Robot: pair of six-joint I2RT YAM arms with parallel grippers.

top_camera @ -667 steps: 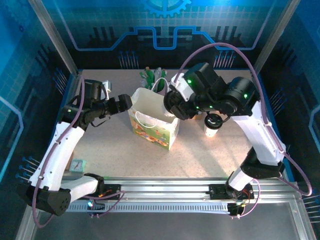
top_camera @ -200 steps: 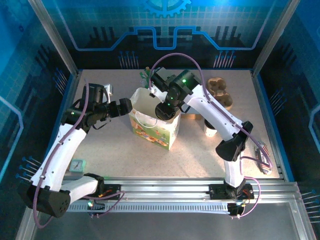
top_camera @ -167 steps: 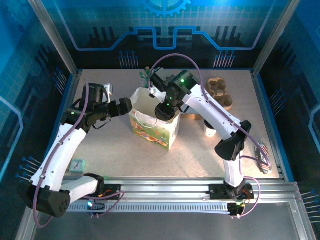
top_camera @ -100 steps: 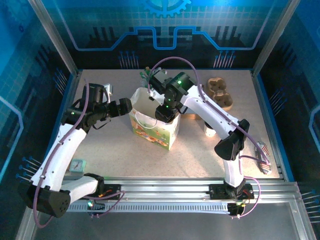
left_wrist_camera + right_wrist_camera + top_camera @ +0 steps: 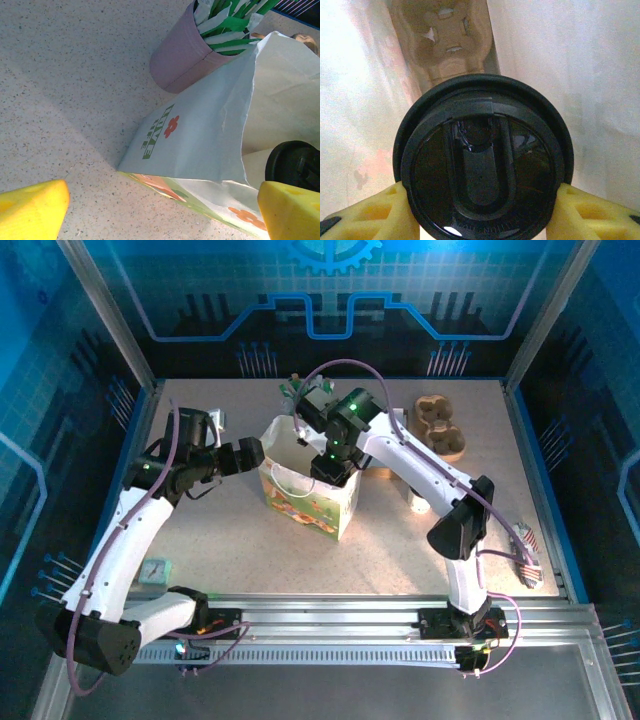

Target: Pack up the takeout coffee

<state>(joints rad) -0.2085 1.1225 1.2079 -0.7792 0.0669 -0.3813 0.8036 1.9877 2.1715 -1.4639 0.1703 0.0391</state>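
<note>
The right arm arches over the counter and plunges steeply down into the tall white paper bag. Its right gripper is half closed on the rim of the takeout coffee's round black plastic lid, inside the bag above a brown pulp carrier. The left arm reaches in high from the left, with the left gripper spread wide at the bag's left wall, clamping nothing.

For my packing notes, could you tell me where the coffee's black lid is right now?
In the right wrist view, the black lid is gripped by the right gripper inside the white paper bag, with a cardboard tray lying deeper in.
</note>
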